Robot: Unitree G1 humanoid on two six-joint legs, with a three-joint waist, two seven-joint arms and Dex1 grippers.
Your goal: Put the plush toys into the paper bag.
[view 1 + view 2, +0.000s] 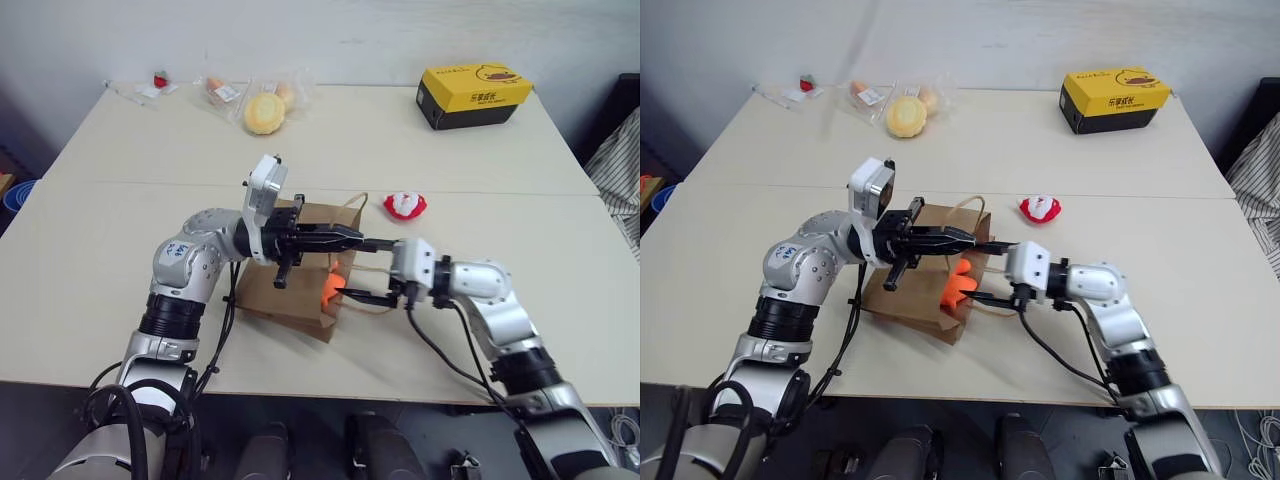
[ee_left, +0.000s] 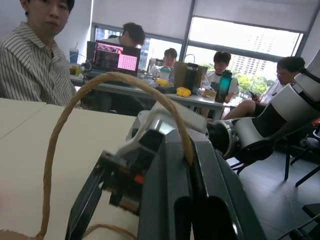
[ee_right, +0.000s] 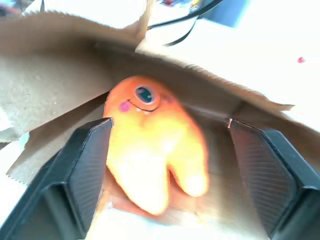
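Orange plush toy at the mouth of the paper bag, both claws at the opening.

The paper bag (image 1: 290, 290) lies on its side on the surface (image 1: 120, 230). The left claw (image 1: 352, 238) is clamped shut on the bag's cord handle (image 2: 55, 145), lifting the mouth. The right claw (image 3: 170, 165) stands wide apart, its fingers (image 3: 82, 170) flanking the orange plush toy (image 3: 152, 150) without gripping it. The red-and-white plush toy (image 1: 404, 205) sits just beyond the bag.
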